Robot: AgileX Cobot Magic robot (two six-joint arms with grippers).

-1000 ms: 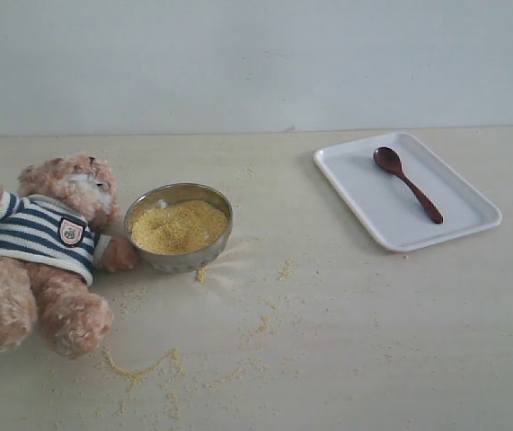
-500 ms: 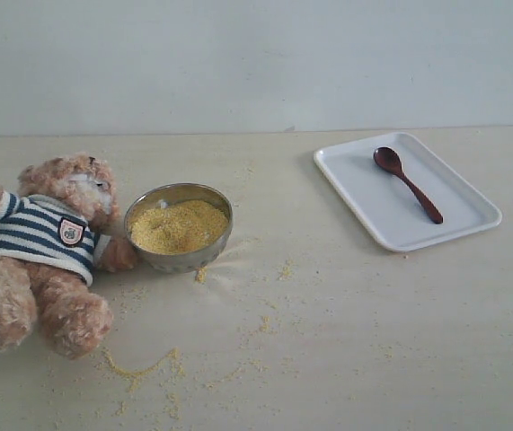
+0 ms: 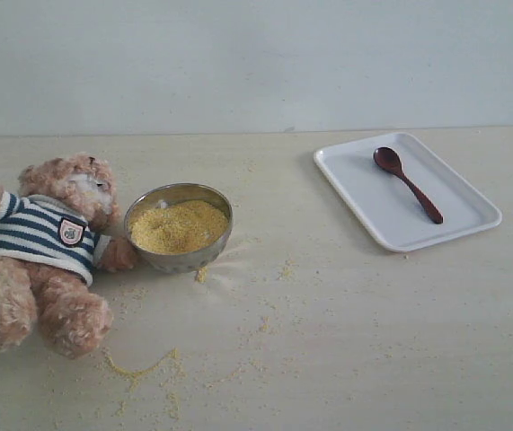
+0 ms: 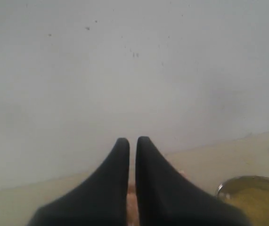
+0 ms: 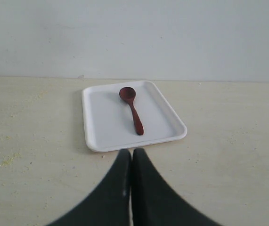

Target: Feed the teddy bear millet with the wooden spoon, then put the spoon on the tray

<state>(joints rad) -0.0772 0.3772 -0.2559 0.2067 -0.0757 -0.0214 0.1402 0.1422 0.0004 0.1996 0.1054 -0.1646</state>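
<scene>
on smooth white tray (image 3: 373, 197), slim dark wooden spoon (image 3: 410, 188); left gripper (image 4: 132, 140) seemingly pressed together, right gripper (image 5: 132, 151) likewise.

Teddy bear (image 3: 45, 242) w/ navy-wht stripes (yellow millet (image 3: 178, 224))

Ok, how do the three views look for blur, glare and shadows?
Exterior view: soft, even light, slightly grainy, only a faint shadow under the round steel bowl. Left wrist view: hazy, the black left gripper close and soft-edged, the bowl's rim blurred. Right wrist view: clearest, the dark reddish-brown wooden spoon crisp on the flat white tray, no glare.
</scene>
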